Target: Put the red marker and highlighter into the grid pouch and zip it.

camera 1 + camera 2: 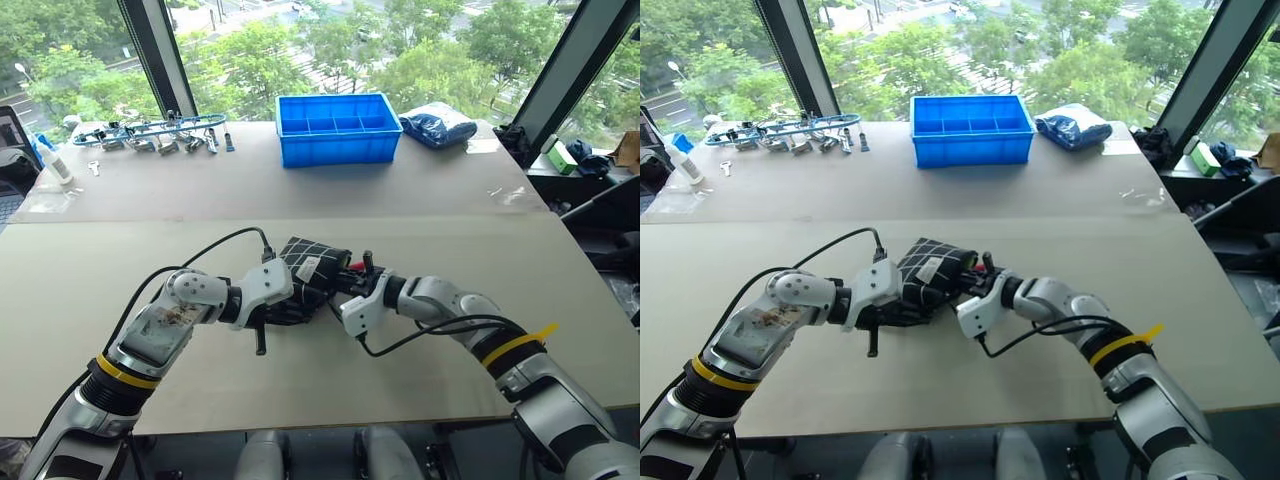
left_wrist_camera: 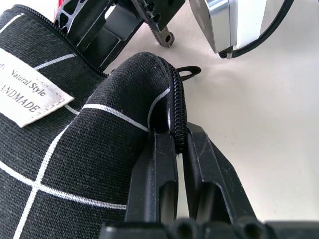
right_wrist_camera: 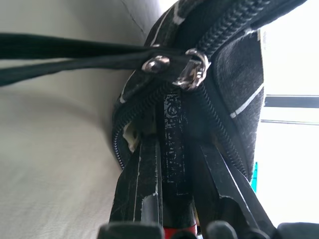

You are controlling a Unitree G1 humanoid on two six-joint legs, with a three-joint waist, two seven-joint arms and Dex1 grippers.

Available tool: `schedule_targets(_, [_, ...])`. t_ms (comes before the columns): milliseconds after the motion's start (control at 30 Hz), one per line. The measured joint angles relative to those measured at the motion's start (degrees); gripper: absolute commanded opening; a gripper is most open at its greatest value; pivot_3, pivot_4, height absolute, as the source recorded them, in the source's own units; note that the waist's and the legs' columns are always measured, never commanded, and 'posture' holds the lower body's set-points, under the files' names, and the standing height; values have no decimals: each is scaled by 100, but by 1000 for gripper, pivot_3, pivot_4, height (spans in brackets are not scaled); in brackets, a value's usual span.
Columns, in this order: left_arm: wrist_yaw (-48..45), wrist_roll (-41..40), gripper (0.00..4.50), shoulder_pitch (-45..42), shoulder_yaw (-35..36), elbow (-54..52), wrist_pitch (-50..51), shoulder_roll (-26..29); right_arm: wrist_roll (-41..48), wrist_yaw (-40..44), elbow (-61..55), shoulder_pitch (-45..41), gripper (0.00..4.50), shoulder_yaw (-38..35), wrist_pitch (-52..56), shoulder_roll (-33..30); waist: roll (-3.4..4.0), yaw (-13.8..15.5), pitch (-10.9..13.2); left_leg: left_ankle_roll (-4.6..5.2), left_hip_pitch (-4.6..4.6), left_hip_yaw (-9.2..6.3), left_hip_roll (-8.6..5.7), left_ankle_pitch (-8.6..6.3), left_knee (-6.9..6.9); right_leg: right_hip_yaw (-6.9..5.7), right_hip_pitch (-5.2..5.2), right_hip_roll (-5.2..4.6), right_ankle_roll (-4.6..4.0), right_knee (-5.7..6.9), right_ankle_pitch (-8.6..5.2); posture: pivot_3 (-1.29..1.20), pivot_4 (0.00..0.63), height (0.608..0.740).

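Note:
The grid pouch (image 1: pixel 305 272), black with white lines and a white label (image 2: pixel 27 94), lies bunched in the middle of the table. My left gripper (image 2: pixel 180 137) is shut on the pouch's zipper edge and holds its mouth up. My right gripper (image 3: pixel 174 144) is shut on the red marker (image 3: pixel 172 149). The marker's black barrel points into the open mouth just under the metal zipper pull (image 3: pixel 192 74), and its red end (image 1: pixel 356 267) shows at the gripper. The black pull cord (image 3: pixel 60 55) trails off to one side. The highlighter is hidden.
A blue compartment bin (image 1: pixel 337 127) stands at the back centre, with a blue bag (image 1: pixel 438 123) to its right. Tools (image 1: pixel 160 133) and a white bottle (image 1: pixel 55 165) lie at the back left. The table's near edge (image 1: pixel 330 420) runs close under my arms.

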Motion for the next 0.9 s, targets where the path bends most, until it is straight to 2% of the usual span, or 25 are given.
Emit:
schedule_targets(33, [0,0,0,0,0,-5,0,0,3,-33,39,-7,1451,1,-48,-2,0,1,0,-1,0,0,0,1,0,0,0,0,0,1,0,0,150,740])
schedule_targets(67, [1,-2,0,1,0,-12,0,0,3,-34,80,-7,1640,11,-70,-2,0,7,0,-2,-1,1,0,1,0,0,-1,0,0,1,0,0,150,740])
schedule_targets(167, [13,-2,0,4,3,-18,0,8,297,92,118,-2,2744,-27,-212,-4,0,13,0,-1,-2,-1,0,1,0,1,0,0,0,-1,0,0,150,740])
schedule_targets(300, [39,-2,0,4,6,-33,0,10,556,210,58,-17,3991,-91,-308,-74,0,21,0,-1,-2,-3,0,1,0,2,1,0,0,-3,0,0,150,740])
schedule_targets(467, [44,-6,0,6,7,-48,-1,6,482,142,91,-136,3991,-71,-665,-422,0,51,0,0,-6,-1,-2,0,0,2,1,-1,1,-5,0,0,150,740])
schedule_targets(600, [82,-87,0,16,71,-45,38,-52,867,485,121,-113,3991,-199,-1092,-1196,1,67,2,3,-10,-1,-6,-2,0,5,-1,-6,2,-7,-1,0,150,740])
schedule_targets(767, [296,-578,0,-35,480,2,564,-454,1807,1323,-429,216,3991,-582,-1193,-2045,0,32,2,7,-5,-27,-2,-4,0,13,0,-1,2,-6,-1,0,150,740])
schedule_targets(900, [506,-869,0,-164,745,183,907,-673,3012,2465,-1185,969,3991,-754,-570,-2538,0,31,2,8,-4,-33,-1,-4,0,20,3,2,3,-6,-1,0,150,740])
